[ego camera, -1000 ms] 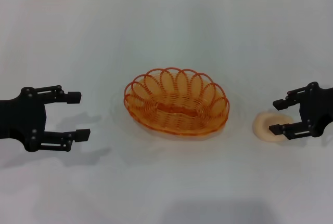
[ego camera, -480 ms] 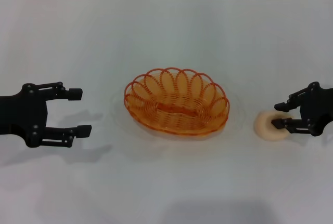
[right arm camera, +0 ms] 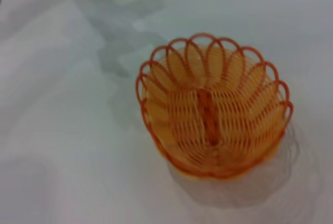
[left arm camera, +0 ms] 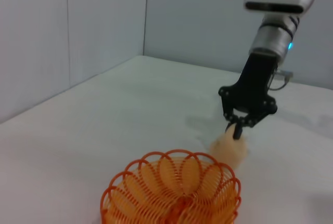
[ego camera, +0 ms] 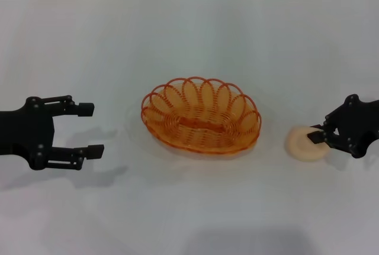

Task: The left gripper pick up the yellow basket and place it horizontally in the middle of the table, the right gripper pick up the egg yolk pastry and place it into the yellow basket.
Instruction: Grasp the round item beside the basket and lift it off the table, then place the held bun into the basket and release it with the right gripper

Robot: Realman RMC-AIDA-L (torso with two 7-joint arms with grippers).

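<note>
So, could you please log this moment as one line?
yellow basket: mid-table, empty | right tool: shut on egg yolk pastry | left tool: open, idle

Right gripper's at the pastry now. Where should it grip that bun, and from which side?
Grip the small round cream-beige egg yolk pastry by its right edge, coming from the right. It lies flat on the white table, round and low, right of the yellow basket. The right gripper has closed on it.

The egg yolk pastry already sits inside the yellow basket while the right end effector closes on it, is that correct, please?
Not quite: the egg yolk pastry lies on the table beside the yellow basket, not inside it. The right end effector does close on it, as the head view shows.
</note>
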